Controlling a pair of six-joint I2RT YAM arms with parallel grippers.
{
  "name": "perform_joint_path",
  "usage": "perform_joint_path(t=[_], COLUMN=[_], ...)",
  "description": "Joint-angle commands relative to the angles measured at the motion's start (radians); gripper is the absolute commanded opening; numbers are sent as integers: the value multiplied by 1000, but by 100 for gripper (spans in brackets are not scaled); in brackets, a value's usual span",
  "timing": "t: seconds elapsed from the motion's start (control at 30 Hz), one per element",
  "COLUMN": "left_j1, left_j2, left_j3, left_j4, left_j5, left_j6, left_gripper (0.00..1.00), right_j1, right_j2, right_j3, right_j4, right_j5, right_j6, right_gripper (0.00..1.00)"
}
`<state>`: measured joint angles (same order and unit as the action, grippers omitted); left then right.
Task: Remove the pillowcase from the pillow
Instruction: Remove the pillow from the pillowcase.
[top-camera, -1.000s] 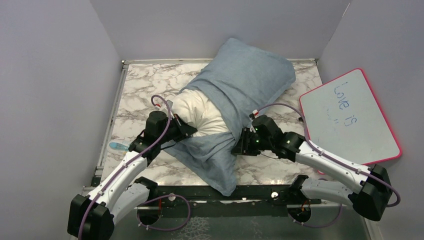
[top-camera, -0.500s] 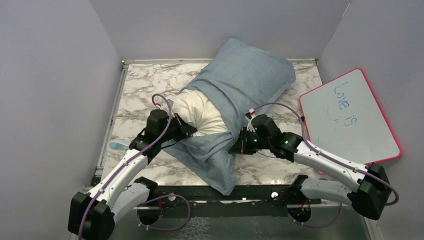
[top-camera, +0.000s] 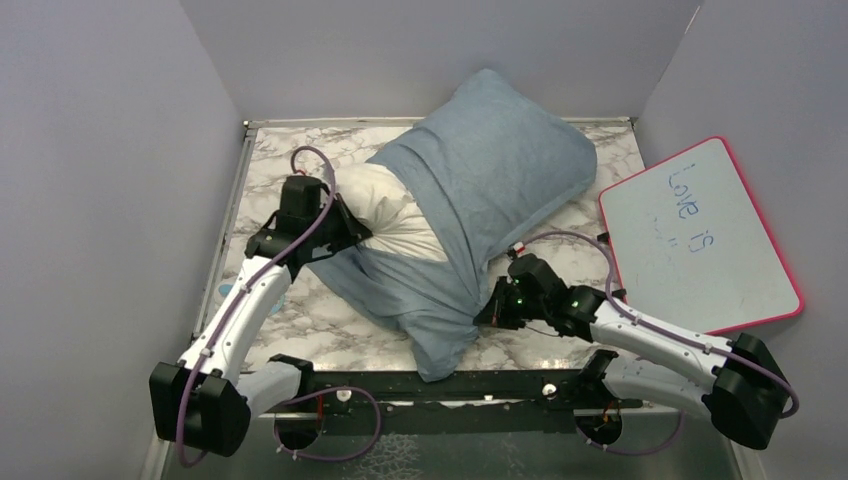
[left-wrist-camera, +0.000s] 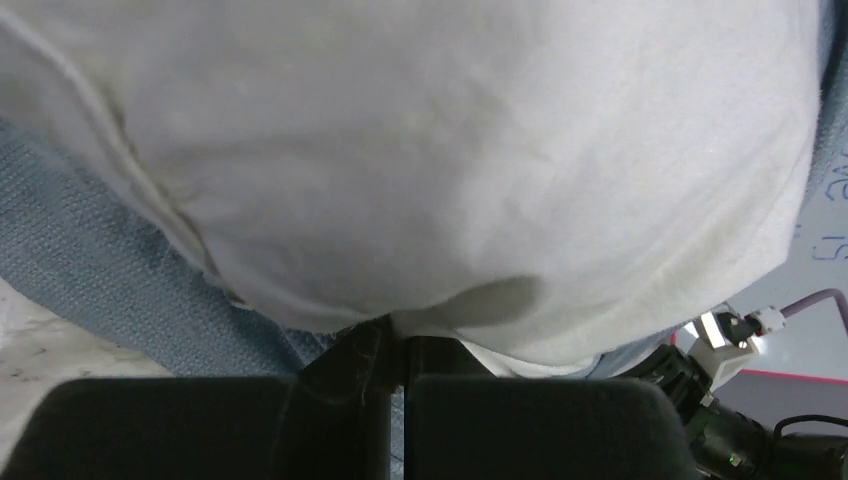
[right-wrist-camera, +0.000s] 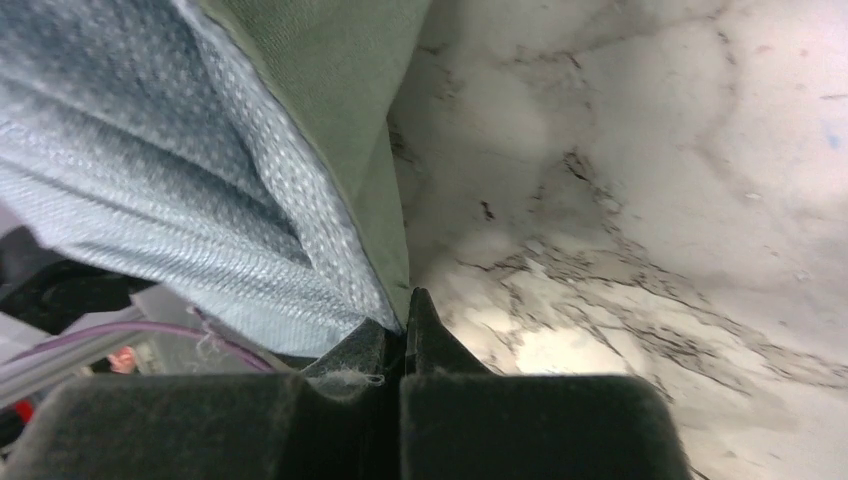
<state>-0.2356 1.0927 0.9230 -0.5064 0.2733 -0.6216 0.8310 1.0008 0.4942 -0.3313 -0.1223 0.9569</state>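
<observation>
- Your pillowcase (top-camera: 500, 175) lies aslant across the marble tabletop (top-camera: 285, 160), grey-blue face up. Its closed end is at the far wall and its open end is toward the arms.
- Most of the pillow (top-camera: 400, 215) sits inside the case. Only its white near-left end bulges out of the open mouth, with loose case cloth bunched beneath and in front of it.
- Your left hand (left-wrist-camera: 390, 338) is at that bare end. In the left wrist view white stuffing fills nearly the whole frame, and the two fingers are clenched together on a pinch of the pillow's white cloth. Grey-blue weave shows to the left below it.
- Your right hand (right-wrist-camera: 405, 318) is low at the near-right edge of the case, close to the tabletop. Its fingers are clenched on the hem. The right wrist view shows the grey-blue outer face and an olive inner face running down into the closed fingertips, with bare marble just to the right.
- The empty near part of the case trails in a tapering fold toward the tabletop's near edge, between the two arms.
- A pink-rimmed whiteboard (top-camera: 700, 240) with blue writing leans at the right side, apart from the case.
</observation>
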Motion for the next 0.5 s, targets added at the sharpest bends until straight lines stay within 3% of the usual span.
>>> perform_joint_path(t=[0.0, 0.13, 0.2, 0.3, 0.4, 0.47], left_j1=[185, 187, 184, 182, 176, 169], left_j2=[12, 14, -14, -65, -95, -103], left_j3=[126, 63, 10, -51, -90, -104], left_j4=[81, 133, 163, 175, 179, 181], left_j5=[41, 203, 235, 235, 249, 250], left_j6=[87, 52, 29, 15, 5, 2], left_gripper=[0, 0, 0, 0, 0, 0], right_j1=[-3, -6, -6, -7, -7, -6], right_j2=[-29, 29, 71, 68, 1, -30], right_j3=[-89, -32, 47, 176, 269, 336], right_j4=[-120, -74, -86, -120, -113, -104], right_j5=[71, 57, 9, -53, -75, -66], right_j6=[55, 0, -80, -201, -326, -398], right_gripper=[1, 1, 8, 23, 49, 61])
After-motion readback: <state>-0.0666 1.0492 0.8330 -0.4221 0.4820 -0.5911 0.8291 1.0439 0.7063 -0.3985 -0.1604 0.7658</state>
